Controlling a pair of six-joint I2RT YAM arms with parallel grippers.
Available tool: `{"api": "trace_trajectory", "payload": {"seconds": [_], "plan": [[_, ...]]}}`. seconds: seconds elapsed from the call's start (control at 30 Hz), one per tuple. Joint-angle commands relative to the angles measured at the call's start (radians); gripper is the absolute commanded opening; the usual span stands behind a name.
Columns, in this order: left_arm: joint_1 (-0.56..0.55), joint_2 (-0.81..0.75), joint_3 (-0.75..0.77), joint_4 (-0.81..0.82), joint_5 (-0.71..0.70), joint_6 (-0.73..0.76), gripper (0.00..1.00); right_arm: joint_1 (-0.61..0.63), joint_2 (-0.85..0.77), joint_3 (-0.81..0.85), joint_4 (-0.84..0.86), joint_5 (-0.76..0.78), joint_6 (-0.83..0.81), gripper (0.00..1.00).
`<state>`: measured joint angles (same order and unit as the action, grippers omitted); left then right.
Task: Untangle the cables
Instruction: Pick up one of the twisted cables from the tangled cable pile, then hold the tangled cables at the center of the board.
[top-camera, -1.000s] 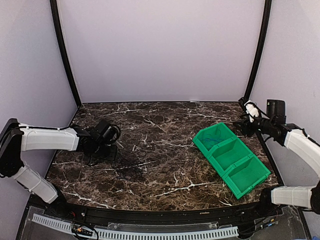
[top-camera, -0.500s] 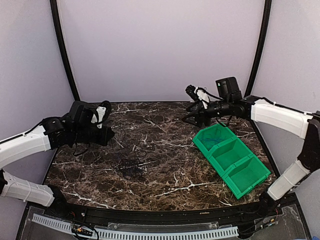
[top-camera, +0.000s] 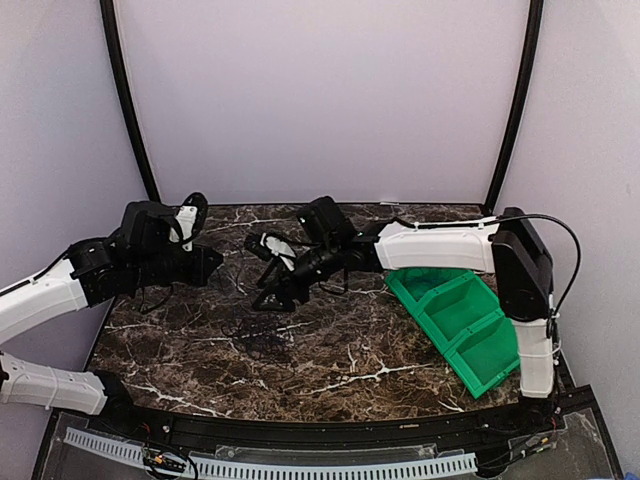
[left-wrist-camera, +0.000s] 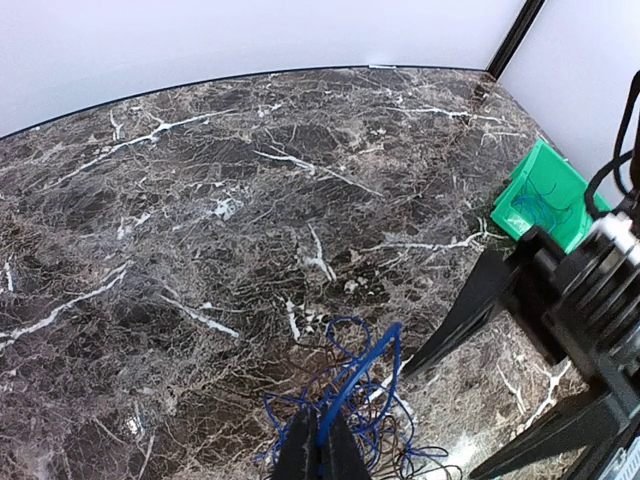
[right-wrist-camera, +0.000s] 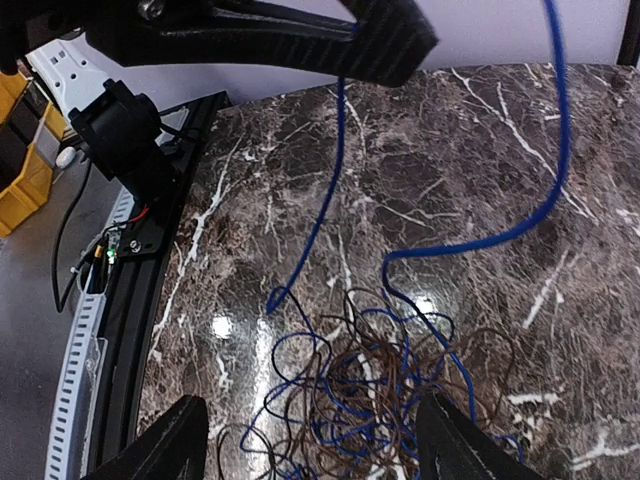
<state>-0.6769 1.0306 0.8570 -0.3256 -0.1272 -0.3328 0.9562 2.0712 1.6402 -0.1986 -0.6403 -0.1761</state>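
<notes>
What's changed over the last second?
The right claw swung leftward from beside the green bin to the middle of the table, opening above the tangle of cables. The left claw lifted off the table, shut on the blue cable throughout. Bin and tangle stayed put.

Right gripper (right-wrist-camera: 310, 445) fingers are spread wide, hovering over a tangle of blue cable (right-wrist-camera: 560, 100) and dark brown cables (right-wrist-camera: 372, 372) on the marble table (right-wrist-camera: 480, 150). One blue strand runs straight up behind the left gripper's black fingers across the top. Another arcs off top right.
</notes>
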Motion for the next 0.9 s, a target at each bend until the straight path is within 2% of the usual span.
{"api": "trace_trajectory", "payload": {"seconds": [0.0,0.27,0.47,0.53,0.67,0.87], "plan": [[0.002,-0.049,-0.034,0.06,-0.02,-0.067,0.0,0.029,0.061,0.093,0.098,-0.055,0.108,0.74],[0.002,-0.073,-0.05,0.108,-0.021,-0.142,0.0,0.088,0.216,0.227,0.129,-0.045,0.202,0.8],[0.002,-0.119,-0.021,0.109,-0.072,-0.173,0.0,0.116,0.331,0.312,0.134,-0.011,0.217,0.76],[0.003,-0.135,0.006,0.095,-0.093,-0.165,0.0,0.124,0.355,0.321,0.133,0.009,0.215,0.68],[0.002,-0.164,0.061,0.066,-0.124,-0.158,0.0,0.129,0.389,0.318,0.132,0.036,0.22,0.35],[0.002,-0.189,0.16,0.029,-0.18,-0.108,0.0,0.13,0.405,0.258,0.146,0.049,0.233,0.08]]}}
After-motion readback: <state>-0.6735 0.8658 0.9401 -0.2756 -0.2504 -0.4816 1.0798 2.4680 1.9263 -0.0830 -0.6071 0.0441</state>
